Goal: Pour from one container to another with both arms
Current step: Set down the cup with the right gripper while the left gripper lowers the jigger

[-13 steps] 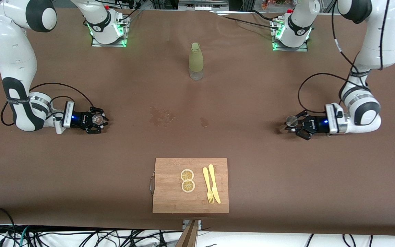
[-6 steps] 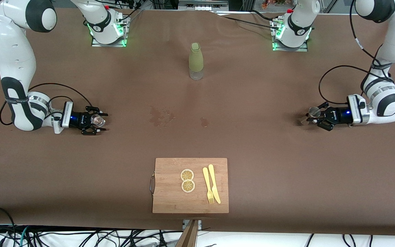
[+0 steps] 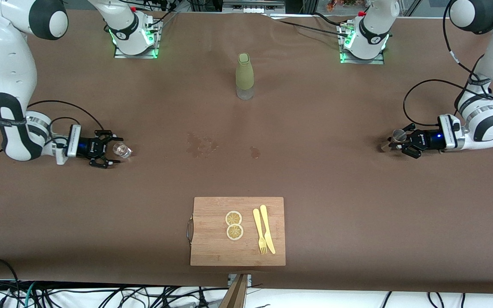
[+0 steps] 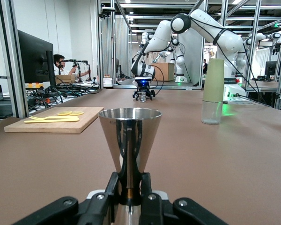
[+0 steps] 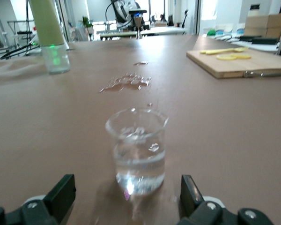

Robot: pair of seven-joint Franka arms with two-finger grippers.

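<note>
Right gripper (image 3: 116, 150) spread wide, beaker (image 3: 122, 150) standing free between fingers on table (image 3: 315, 179). Left gripper (image 3: 394, 143) clamped on steel jigger (image 3: 397, 135).

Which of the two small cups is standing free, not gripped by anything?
The glass beaker at the right arm's end of the table: the right gripper has open jaws. The left gripper is shut on the metal cup.

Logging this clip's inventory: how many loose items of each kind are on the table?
Beaker: 1
Jigger: 0
Bottle: 1
Board: 1
Lemon slices: 2
Fork: 1
Knife: 1
Total: 7
</note>
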